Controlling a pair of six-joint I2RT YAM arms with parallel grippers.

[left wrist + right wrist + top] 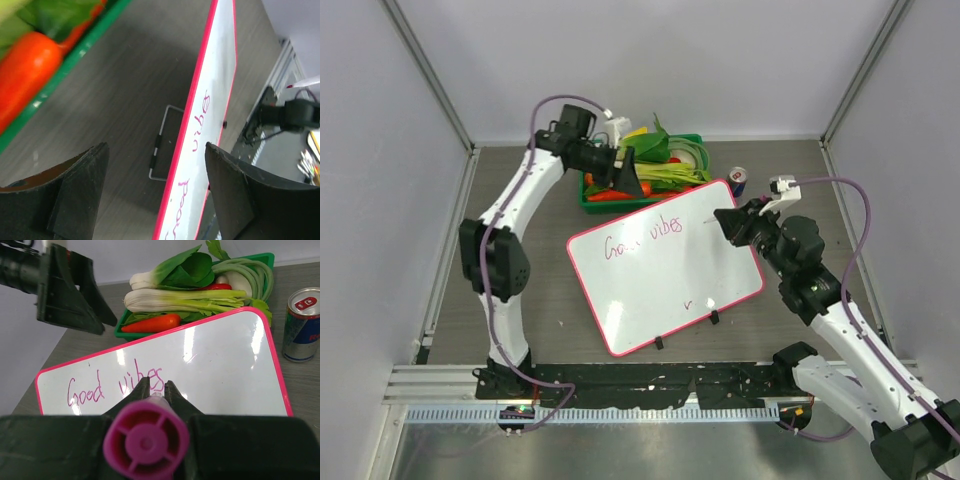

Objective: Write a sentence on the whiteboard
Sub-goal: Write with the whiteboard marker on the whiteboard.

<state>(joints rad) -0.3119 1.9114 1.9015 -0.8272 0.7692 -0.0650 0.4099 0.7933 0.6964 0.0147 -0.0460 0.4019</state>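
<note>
Whiteboard [660, 285]: it is propped up at a slant and askew on the table between the two arms, its far edge just beside the green tray [692, 138].
Sentence [642, 238]: it is reading only "Good vibes" along the far-left part of the board, so I judge the job roughly half done.
Right gripper [156, 387]: it is pinching almost closed on the magenta marker [146, 440] just past the last letter. The tip is hiding behind the fingers in the right wrist view, but it is not touching the board.
Left gripper [632, 172]: it is hovering by the board's far-left edge. Its fingers [80, 190] are standing wide apart and holding nothing. The pink frame is showing in the gap, apparently untouched.
Risk, board sliding: nothing is pinning the board, so pen pressure on the next stroke is likely to push or turn it and skew the line.
Risk, running out of room: this is small, as the writing is running roughly along the far edge, with ample room left before the frame.
Risk, marker slipping: the narrow pinch may be letting the marker twist, thinning or breaking strokes.
Risk, can [738, 180]: it is standing near the board's far-right corner, where a wide swing of the right arm could be knocking it over.
Risk, stray marks: a small tick [688, 301] is already sitting lower on the board, and a dragged tip would be adding more.
</note>
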